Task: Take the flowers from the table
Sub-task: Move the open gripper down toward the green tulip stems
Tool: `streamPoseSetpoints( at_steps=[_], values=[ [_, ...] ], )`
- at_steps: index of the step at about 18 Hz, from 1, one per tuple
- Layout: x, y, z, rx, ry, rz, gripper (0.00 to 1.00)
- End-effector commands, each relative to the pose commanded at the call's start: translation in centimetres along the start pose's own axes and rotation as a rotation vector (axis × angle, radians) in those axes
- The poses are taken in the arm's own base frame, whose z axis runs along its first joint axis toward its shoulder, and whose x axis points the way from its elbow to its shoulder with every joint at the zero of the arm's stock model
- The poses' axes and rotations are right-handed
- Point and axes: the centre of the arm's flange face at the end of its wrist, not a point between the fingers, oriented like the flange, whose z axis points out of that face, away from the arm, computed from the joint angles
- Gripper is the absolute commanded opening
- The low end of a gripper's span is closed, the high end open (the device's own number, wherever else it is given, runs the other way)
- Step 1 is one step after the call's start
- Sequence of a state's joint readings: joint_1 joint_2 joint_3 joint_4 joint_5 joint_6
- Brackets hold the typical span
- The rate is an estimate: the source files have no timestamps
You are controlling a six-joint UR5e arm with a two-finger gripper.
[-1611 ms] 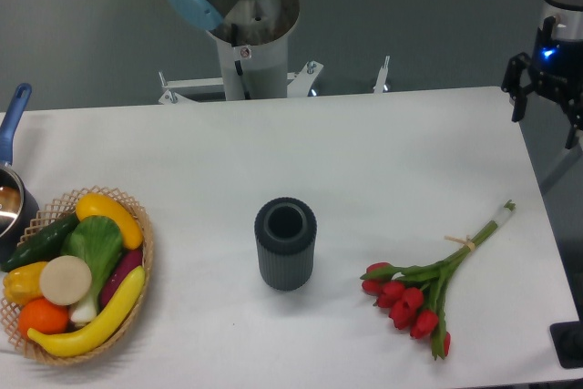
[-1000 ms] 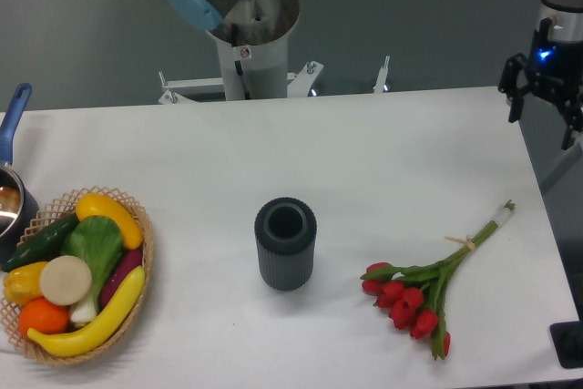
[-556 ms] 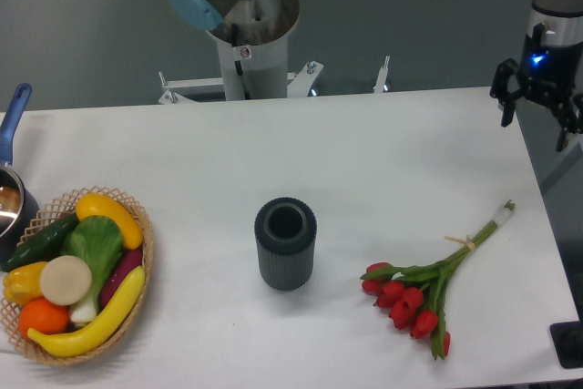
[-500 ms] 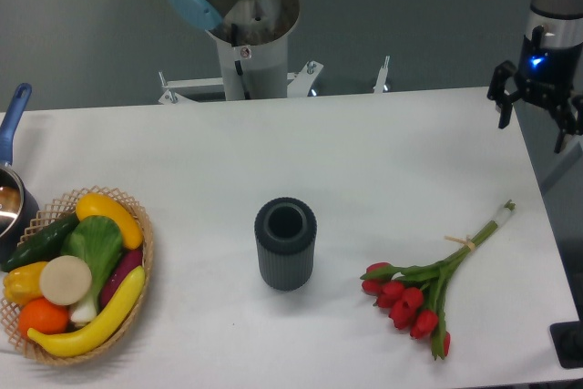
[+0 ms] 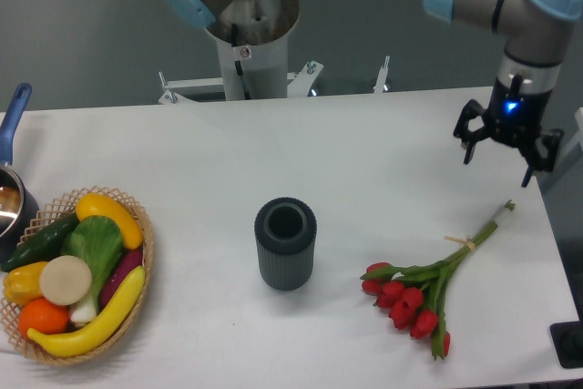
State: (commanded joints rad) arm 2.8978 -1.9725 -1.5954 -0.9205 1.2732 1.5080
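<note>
Gripper (image 5: 497,168) has come inward from the right edge — now above the tabletop (image 5: 383,152), jaws spread, empty. Flowers (image 5: 430,285) lie flat near the front-right corner, stem end just below the jaws. Dark cylinder (image 5: 285,243) well left; fruit basket (image 5: 137,293) far left.

One bunch of flowers (image 5: 422,291) with about eight red heads, one dark ribbed cylinder (image 5: 285,243), one wicker basket (image 5: 137,302), one pan (image 5: 11,184), one gripper (image 5: 499,148), one table (image 5: 383,143).
</note>
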Motion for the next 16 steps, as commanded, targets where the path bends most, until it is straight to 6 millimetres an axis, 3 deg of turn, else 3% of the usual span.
streamPoseSetpoints(
  at_steps=[6, 16],
  values=[
    [-0.9, -2.7, 6.2, 0.004, 0.069, -0.007, 1.00],
    [-1.3, -2.8, 7.6, 0.004, 0.081, -0.027, 1.00]
  ],
)
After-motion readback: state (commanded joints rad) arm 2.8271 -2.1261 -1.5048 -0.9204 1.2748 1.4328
